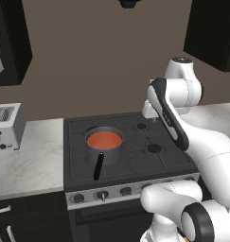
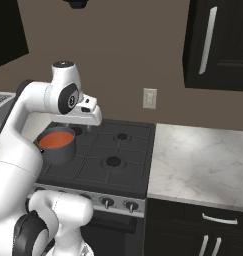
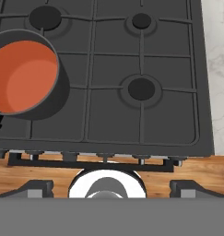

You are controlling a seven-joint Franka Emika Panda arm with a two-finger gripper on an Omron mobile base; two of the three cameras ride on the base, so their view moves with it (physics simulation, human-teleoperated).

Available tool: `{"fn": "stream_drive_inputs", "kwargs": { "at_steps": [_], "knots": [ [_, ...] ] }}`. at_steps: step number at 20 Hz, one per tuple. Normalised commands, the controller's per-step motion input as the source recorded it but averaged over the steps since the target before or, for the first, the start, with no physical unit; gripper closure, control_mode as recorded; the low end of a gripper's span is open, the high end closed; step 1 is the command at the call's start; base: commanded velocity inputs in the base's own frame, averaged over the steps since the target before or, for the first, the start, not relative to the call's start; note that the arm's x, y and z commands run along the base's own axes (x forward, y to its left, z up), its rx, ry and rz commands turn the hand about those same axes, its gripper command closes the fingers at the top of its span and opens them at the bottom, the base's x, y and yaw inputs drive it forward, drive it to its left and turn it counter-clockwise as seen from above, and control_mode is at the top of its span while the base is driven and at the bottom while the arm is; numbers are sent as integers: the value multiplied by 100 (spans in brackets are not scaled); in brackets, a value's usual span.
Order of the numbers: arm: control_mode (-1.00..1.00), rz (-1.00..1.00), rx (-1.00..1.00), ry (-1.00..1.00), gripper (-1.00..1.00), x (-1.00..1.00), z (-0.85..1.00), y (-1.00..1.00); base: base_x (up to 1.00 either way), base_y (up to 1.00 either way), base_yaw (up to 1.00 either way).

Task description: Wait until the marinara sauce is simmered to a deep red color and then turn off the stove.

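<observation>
The marinara sauce (image 1: 104,140) is a flat orange-red disc filling the small grey saucepan (image 1: 105,152) on the stove's front left burner. The pan's black handle (image 1: 98,166) points toward the knobs. The stove (image 1: 154,163) is a black four-burner range with a silver front panel and round knobs (image 1: 102,194). In the right base view the sauce (image 2: 56,140) sits just below my hand (image 2: 86,114), which hovers over the grates. In the hand view my gripper (image 3: 111,188) looks straight down on the stove (image 3: 109,115), open and holding nothing, with the sauce (image 3: 23,76) at the left.
A silver toaster (image 1: 5,125) stands on the marble counter (image 1: 31,160) left of the stove. More marble counter (image 2: 203,160) lies to the right, with a wall outlet (image 2: 150,98) behind it. Dark cabinets (image 2: 218,45) hang above and my own arm (image 1: 201,142) crosses the stove's right side.
</observation>
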Motion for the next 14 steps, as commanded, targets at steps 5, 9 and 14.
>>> {"fn": "stream_drive_inputs", "kwargs": {
  "at_steps": [5,9,14],
  "knots": [
    [-100,0,0,0,-100,0,0,0,0,0,0],
    [-100,0,0,0,-100,0,0,0,0,0,0],
    [-100,0,0,0,-100,0,0,0,0,0,0]
  ]
}}
